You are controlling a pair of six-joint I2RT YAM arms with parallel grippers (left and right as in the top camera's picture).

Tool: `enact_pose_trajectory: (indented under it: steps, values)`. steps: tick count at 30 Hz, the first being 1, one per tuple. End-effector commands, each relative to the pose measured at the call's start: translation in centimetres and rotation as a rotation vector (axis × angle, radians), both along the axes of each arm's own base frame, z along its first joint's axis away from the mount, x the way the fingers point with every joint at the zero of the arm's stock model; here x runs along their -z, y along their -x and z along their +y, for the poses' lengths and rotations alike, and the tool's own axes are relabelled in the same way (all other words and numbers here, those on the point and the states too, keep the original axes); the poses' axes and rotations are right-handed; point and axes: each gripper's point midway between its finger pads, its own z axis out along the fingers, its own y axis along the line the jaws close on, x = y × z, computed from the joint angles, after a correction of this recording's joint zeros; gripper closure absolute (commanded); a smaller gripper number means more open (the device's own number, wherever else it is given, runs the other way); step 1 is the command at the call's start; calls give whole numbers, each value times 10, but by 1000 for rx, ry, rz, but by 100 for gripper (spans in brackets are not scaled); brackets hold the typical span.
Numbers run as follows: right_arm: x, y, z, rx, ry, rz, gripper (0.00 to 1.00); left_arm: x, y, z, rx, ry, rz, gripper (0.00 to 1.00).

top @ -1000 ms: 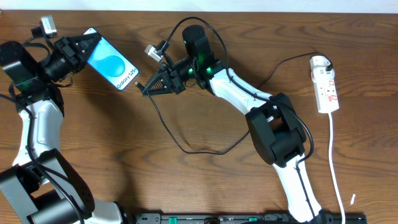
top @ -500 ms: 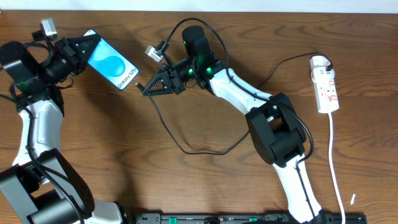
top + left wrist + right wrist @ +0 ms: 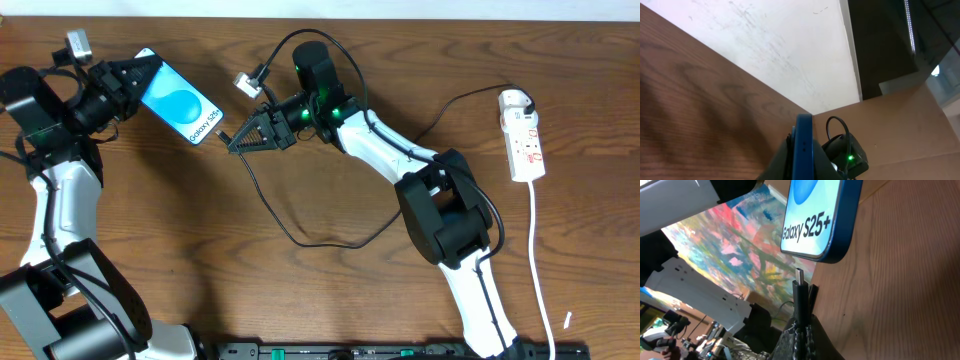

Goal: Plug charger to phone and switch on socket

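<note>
The phone (image 3: 181, 100) shows a bright blue screen and is held tilted at the upper left, my left gripper (image 3: 138, 75) shut on its far end. From the left wrist I see the phone's blue edge (image 3: 803, 147) between my jaws. My right gripper (image 3: 238, 141) is shut on the charger's plug end; the black cable (image 3: 300, 236) loops back across the table. In the right wrist view the plug tip (image 3: 799, 275) stands just below the phone's lower edge (image 3: 840, 250), a small gap between them. The white socket (image 3: 524, 137) lies at the far right, away from both grippers.
The socket's white cord (image 3: 538, 260) runs down toward the front right edge. The small white block with a cable (image 3: 246, 81) just behind the right gripper is its wrist camera. The right arm (image 3: 440, 210) crosses the table's middle. A wall borders the far table edge.
The right gripper has not moved, keeping the plug tip just short of the phone's lower end. The left arm and phone hold still.
</note>
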Motion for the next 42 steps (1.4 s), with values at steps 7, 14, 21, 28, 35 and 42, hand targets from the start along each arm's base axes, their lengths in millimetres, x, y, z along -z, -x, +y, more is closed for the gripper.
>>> enact_pose_trajectory:
  steps: [7,14,21,28,35,42]
  values:
    - [-3,1,4,0,4,2,99,-2,4,-2,26,3,-7,93]
    - [-3,5,7,-10,2,1,99,-1,4,-2,27,5,-4,92]
    - [-4,7,5,-26,-19,-23,99,6,8,-6,55,17,26,93]
    - [-5,5,-3,-43,-25,-13,99,2,15,-12,107,30,18,93]
    - [1,3,-7,-34,16,50,99,-20,22,-19,183,49,-41,93]
    - [8,8,-6,-41,36,82,99,-28,23,-20,190,41,-70,92]
